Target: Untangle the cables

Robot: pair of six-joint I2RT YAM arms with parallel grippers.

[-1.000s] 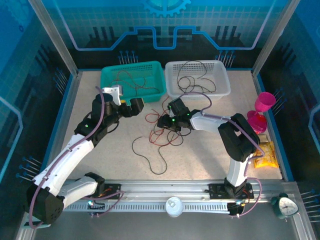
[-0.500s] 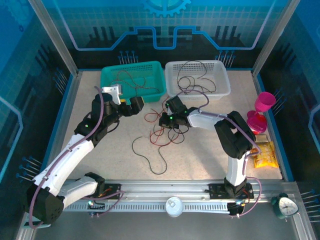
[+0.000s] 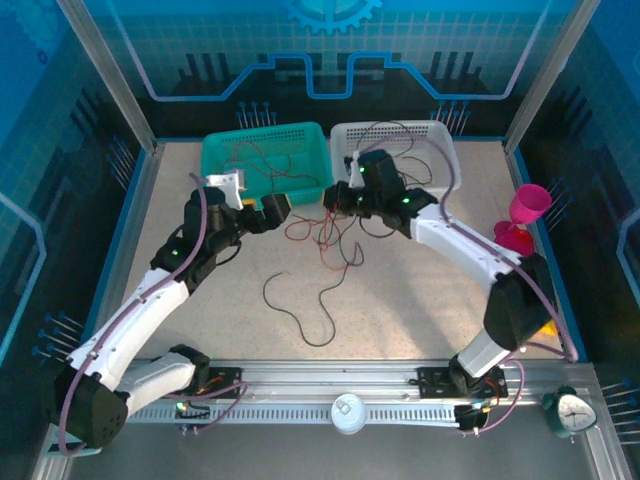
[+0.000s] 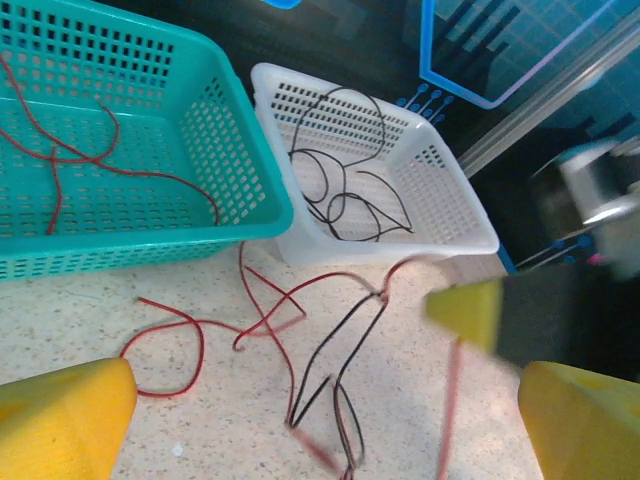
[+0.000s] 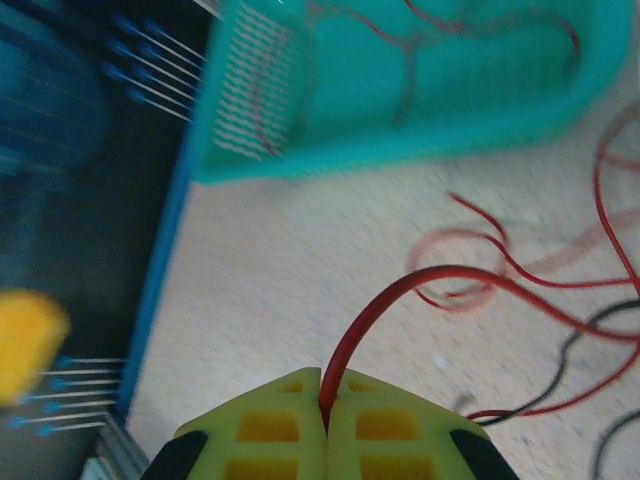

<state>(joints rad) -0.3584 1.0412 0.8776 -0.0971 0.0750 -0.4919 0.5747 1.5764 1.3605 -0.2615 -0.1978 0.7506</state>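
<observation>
Robot lab cell, aluminium frame (image 3: 108, 75), blue panels (image 3: 200, 40)

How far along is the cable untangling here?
Done: red cables lie in the teal basket, black cables in the white basket. In hand: the right claw is shut on a red cable. Left: a red-and-black tangle on the table and a loose black cable nearer the arms; the left claw is open, empty.

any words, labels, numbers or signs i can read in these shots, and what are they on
No words or numbers can be read in any view.
The clock at the near right corner: dial marks are too small to read.
The back wall: a blue gear emblem, a sign with no lettering.
</observation>
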